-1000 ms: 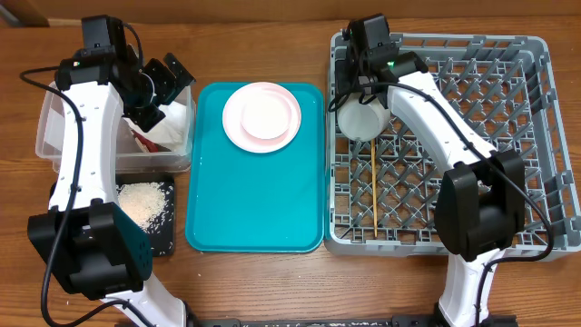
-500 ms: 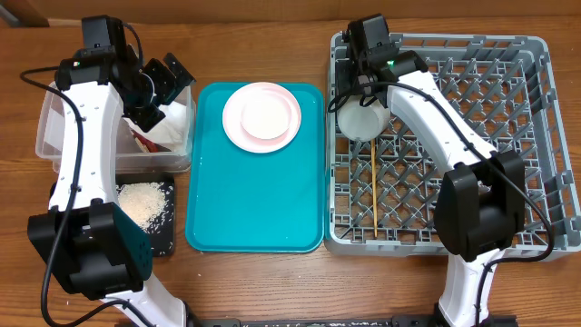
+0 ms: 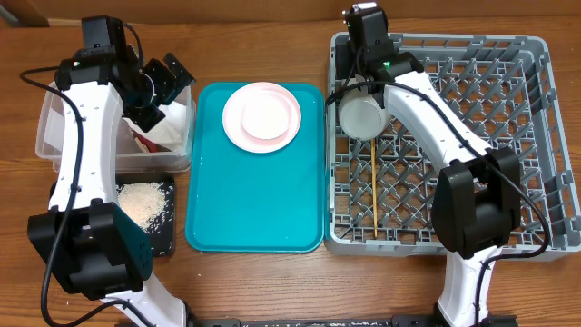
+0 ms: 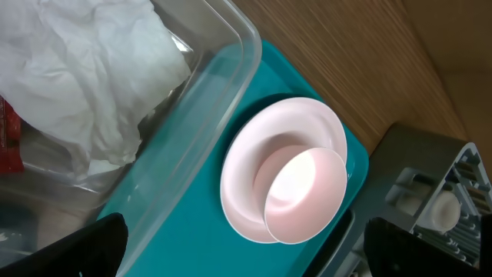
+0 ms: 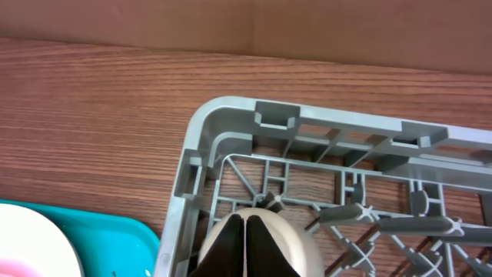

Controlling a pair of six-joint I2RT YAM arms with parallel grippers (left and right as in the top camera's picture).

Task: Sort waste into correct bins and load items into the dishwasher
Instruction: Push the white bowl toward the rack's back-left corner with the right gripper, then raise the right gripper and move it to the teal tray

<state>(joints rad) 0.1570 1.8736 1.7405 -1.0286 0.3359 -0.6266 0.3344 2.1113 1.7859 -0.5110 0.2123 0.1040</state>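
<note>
**Q:** Napkin?
**A:** In the clear tub at the left edge of the counter, with the left tool spread wide above it. The wrapper is mostly cut off.
**Q:** And the cup?
**A:** Far-left corner of the rack. The right tool is pressed together over it; contact is hidden.

The right gripper, jaws pressed together, has drawn back toward the far-left corner of the grey dish rack; the wrist head above it now reaches a little further over the rack's far rim than it did earlier; the white cup beneath the arm has tilted slightly and now shows more of its rim.
</note>
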